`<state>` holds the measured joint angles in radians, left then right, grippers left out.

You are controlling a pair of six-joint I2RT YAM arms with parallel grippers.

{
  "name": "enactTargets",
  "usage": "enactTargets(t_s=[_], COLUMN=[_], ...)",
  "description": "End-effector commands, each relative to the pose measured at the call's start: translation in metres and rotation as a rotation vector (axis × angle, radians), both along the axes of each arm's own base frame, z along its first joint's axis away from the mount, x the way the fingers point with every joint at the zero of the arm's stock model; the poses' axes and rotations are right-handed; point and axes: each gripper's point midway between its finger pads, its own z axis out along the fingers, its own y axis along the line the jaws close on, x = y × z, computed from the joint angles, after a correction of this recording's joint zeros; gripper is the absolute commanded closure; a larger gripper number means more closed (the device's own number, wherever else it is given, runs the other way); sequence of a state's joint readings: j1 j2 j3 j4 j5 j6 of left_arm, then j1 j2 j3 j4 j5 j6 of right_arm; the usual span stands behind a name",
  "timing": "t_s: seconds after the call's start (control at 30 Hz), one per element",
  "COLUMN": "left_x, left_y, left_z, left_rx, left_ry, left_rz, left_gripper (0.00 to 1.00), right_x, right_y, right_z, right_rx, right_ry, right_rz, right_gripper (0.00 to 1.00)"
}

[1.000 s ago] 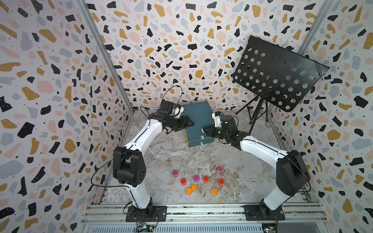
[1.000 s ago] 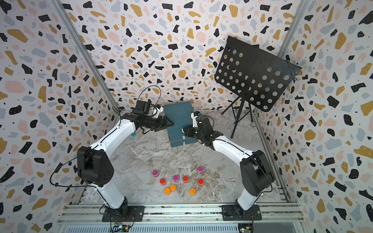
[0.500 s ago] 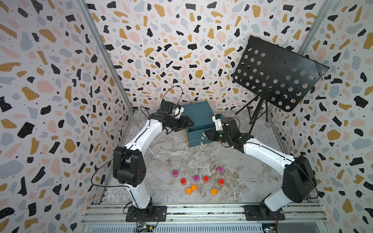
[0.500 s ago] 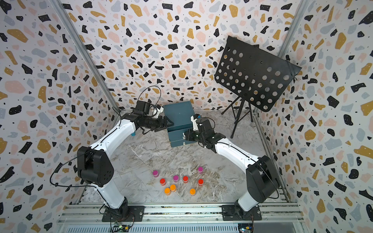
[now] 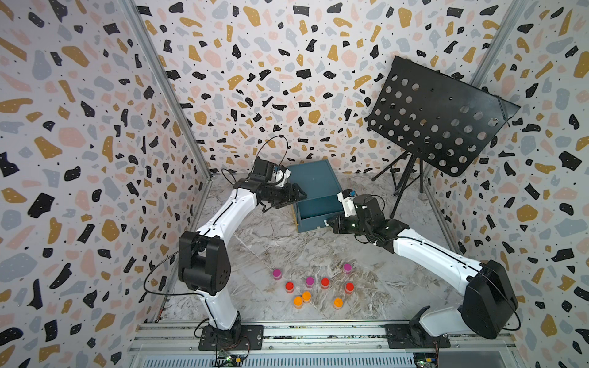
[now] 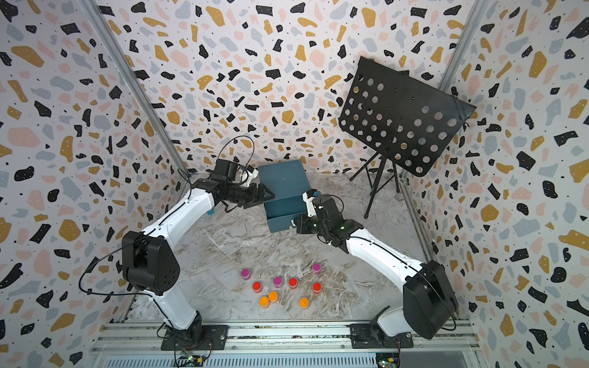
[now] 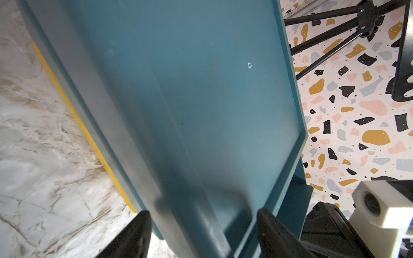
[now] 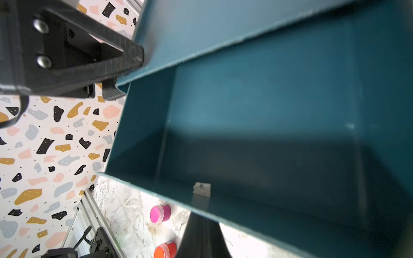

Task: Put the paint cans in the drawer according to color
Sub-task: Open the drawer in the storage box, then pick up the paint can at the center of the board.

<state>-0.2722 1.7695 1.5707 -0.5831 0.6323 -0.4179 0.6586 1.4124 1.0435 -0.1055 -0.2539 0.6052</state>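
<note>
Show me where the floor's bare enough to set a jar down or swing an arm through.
Widest bare marble lies between the open drawer and the paint cans, flanked by the left arm and right arm. A narrower strip runs between the cans and the front rail. Crowded: the can cluster, and the drawer, with the left tool and right tool at it.

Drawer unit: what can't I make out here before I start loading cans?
Lower drawers: top views, hidden under the pulled-out drawer.
Right tool tips: top views, too small; right wrist view, blurred at the white tab.
Paint cans: right wrist view shows two; drawer front hides the rest.
</note>
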Motion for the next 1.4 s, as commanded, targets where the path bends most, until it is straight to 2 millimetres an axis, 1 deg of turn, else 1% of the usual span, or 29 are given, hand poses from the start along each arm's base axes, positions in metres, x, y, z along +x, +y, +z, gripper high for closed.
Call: enactTargets(t_s=[0.0,0.03,0.07,0.1,0.13,0.23,0.3,0.33,0.43,0.47,0.53,0.63,0.73,0.8,0.87,0.9,1.03,1.13,1.27,1.37], left_x=[0.000,0.000,0.000,0.000,-0.001,-0.002,-0.004,-0.004,-0.009,-0.014,-0.025,-0.048,-0.074,-0.092,-0.108,-0.114,-0.133,-0.144,-0.154,-0.160], left_y=[0.003,0.005,0.006,0.006,0.007,0.009,0.012,0.014,0.028,0.033,0.044,0.065,0.085,0.096,0.104,0.109,0.121,0.127,0.133,0.138], left_z=[0.010,0.011,0.012,0.013,0.015,0.023,0.037,0.047,0.073,0.084,0.098,0.106,0.098,0.081,0.069,0.062,0.044,0.032,0.015,0.002], left_rx=[0.005,0.005,0.006,0.008,0.011,0.014,0.022,0.035,0.087,0.102,0.130,0.188,0.258,0.303,0.334,0.351,0.390,0.397,0.397,0.408], left_ry=[-0.041,-0.044,-0.050,-0.051,-0.057,-0.081,-0.117,-0.148,-0.234,-0.271,-0.325,-0.380,-0.399,-0.382,-0.369,-0.360,-0.341,-0.315,-0.295,-0.263], left_rz=[-0.009,-0.006,-0.003,0.000,0.003,0.006,0.009,0.016,0.061,0.071,0.105,0.161,0.198,0.203,0.205,0.215,0.238,0.252,0.287,0.311], left_gripper=[0.20,0.19,0.17,0.07,0.01,0.00,0.00,0.00,0.00,0.00,0.00,0.00,0.00,0.00,0.00,0.00,0.00,0.00,0.00,0.00], right_x=[-0.019,-0.020,-0.022,-0.023,-0.025,-0.032,-0.037,-0.040,-0.049,-0.053,-0.059,-0.067,-0.072,-0.075,-0.077,-0.077,-0.079,-0.079,-0.083,-0.089], right_y=[-0.011,-0.012,-0.014,-0.016,-0.017,-0.021,-0.027,-0.030,-0.043,-0.048,-0.055,-0.065,-0.069,-0.066,-0.061,-0.059,-0.056,-0.051,-0.038,-0.021], right_z=[-0.003,-0.003,-0.002,-0.001,0.001,0.008,0.010,0.010,0.010,0.010,0.010,0.007,0.004,0.005,0.006,0.007,0.016,0.017,0.005,-0.006], right_rx=[-0.037,-0.041,-0.045,-0.046,-0.043,-0.041,-0.056,-0.066,-0.113,-0.132,-0.160,-0.192,-0.198,-0.180,-0.159,-0.158,-0.157,-0.135,-0.147,-0.184], right_ry=[0.006,0.005,0.006,0.004,0.003,-0.003,-0.005,-0.008,-0.014,-0.015,-0.024,-0.027,-0.033,-0.038,-0.042,-0.046,-0.105,-0.115,-0.108,-0.093], right_rz=[0.017,0.016,0.014,0.013,0.016,0.025,0.024,0.022,0.023,0.023,0.027,0.031,0.036,0.062,0.084,0.086,0.071,0.055,0.072,0.108], right_gripper=[0.88,0.83,0.73,0.65,0.58,0.44,0.40,0.39,0.36,0.35,0.34,0.32,0.30,0.30,0.31,0.33,0.34,0.34,0.34,0.34])
